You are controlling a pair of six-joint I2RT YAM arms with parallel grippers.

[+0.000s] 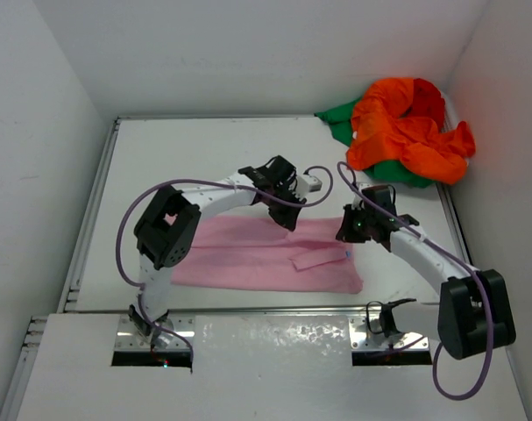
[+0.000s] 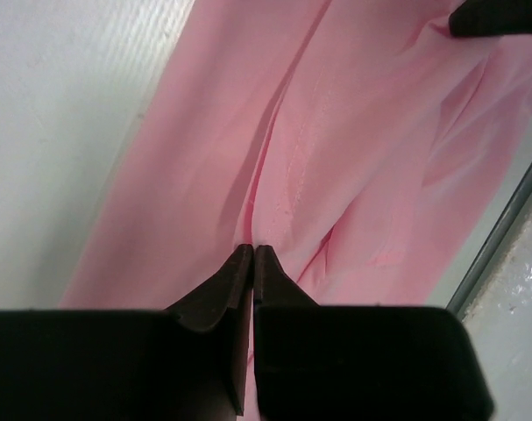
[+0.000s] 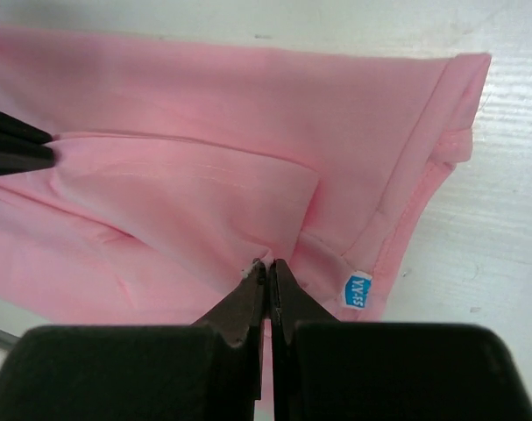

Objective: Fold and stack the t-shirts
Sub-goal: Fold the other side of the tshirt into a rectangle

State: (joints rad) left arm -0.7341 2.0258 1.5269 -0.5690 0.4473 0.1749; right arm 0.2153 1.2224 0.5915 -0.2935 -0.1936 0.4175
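The pink t-shirt [image 1: 248, 259] lies partly folded in a long strip on the white table, with a blue label [image 3: 357, 290] near its right end. My left gripper [image 1: 287, 219] is shut, pinching a fold at the strip's far edge [image 2: 252, 247]. My right gripper [image 1: 345, 234] is shut, pinching the same fold further right, beside the label [image 3: 267, 263]. The pinched cloth runs between the two grippers. The orange t-shirt [image 1: 406, 132], the green t-shirt [image 1: 343, 114] and the red t-shirt [image 1: 429, 95] lie crumpled in a heap at the back right corner.
White walls close in the table on the left, back and right. A metal rail [image 1: 90, 210] runs along the table's left edge and another along the near edge [image 2: 502, 224]. Purple cables loop off both arms.
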